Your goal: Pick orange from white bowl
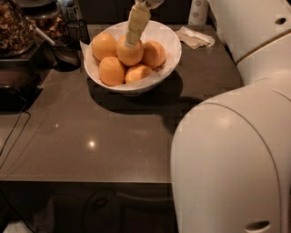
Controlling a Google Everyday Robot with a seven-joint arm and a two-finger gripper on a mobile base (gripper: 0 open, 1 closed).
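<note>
One bulky white segment of the robot's arm (232, 159) fills the near view from three to six o'clock, cut off by the right and lower edges and hiding that corner of the table (113, 141), a dark glossy top with a small glint of light at seven o'clock of centre. A thin black cable (13, 132) trails over the table's left side at nine o'clock, both ends out of sight. Further back, at twelve o'clock of centre, the white bowl (173, 50) stands on the table, its shadow falling toward the viewer. The orange (130, 57) sits in the middle of the bowl, on top of the heap and touching the four other oranges (104, 45), which lie at ten, three, seven and five o'clock of it, the near two partly hidden by the rim. The gripper (130, 43) comes down from twelve o'clock, its upper part cut off by the top edge, and its pale lower end rests on the crown of the orange; whether it is spread or pinching the fruit cannot be told. Beyond the bowl, at two o'clock, lies a crumpled napkin (195, 37), and behind that a dotted white roll (198, 11) cut off at the top. At ten o'clock a dark wire-mesh cup (77, 29) is hard to make out against the gloom, a black scoop (63, 52) is beside it, and a jar of brown bits (13, 27) is cut off at the far left
</note>
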